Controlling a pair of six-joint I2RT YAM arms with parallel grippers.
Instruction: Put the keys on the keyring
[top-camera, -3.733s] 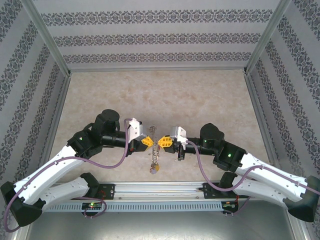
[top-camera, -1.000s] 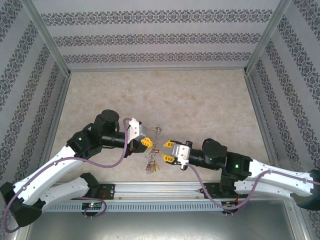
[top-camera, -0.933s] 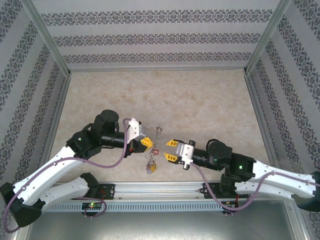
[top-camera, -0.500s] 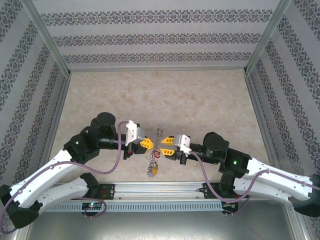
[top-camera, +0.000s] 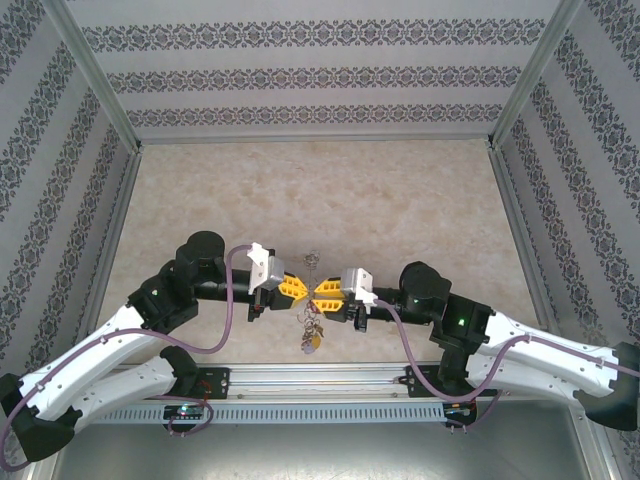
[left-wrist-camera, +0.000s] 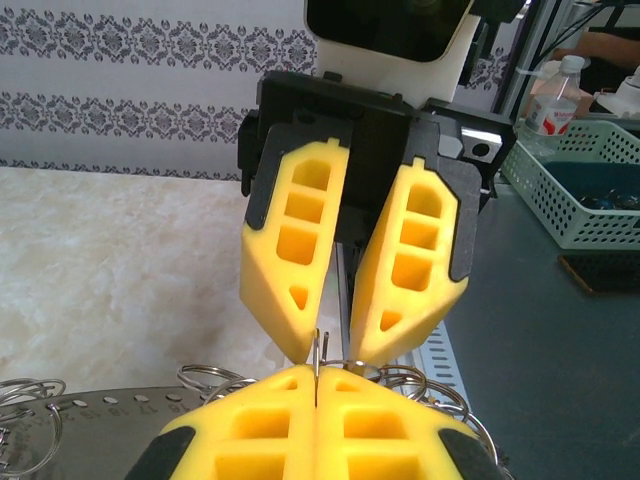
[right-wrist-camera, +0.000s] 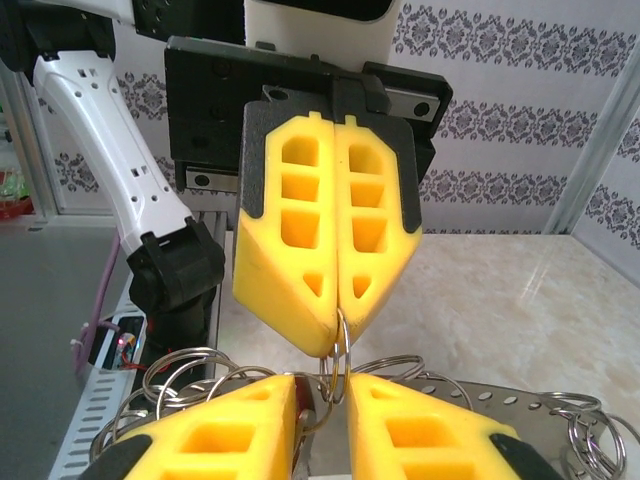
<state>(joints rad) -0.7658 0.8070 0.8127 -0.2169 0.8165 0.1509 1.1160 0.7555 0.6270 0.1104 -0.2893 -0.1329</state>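
While the left gripper (top-camera: 303, 290), squeezed tight, pinches the keyring (right-wrist-camera: 341, 345), the right gripper (top-camera: 323, 291) faces it tip to tip, jaws slightly apart around the same wire.

**Yellow, silver, beige**

The left gripper (top-camera: 302, 291) and right gripper (top-camera: 320, 291) have bright yellow foam pads on black backing. The keyring (right-wrist-camera: 341, 345) is thin silver wire, and more silver rings are bunched under it. A pale yellow tag (top-camera: 315, 340) hangs low in the bunch. The arms (top-camera: 90, 350) have white shells, black joints and small green lights. The cables (top-camera: 232, 300) are purple. The table (top-camera: 400, 200) is cream-beige with a marbled pattern. The walls (top-camera: 320, 60) are white with grey-black damask bands. The basket (left-wrist-camera: 590, 180) is mint green.
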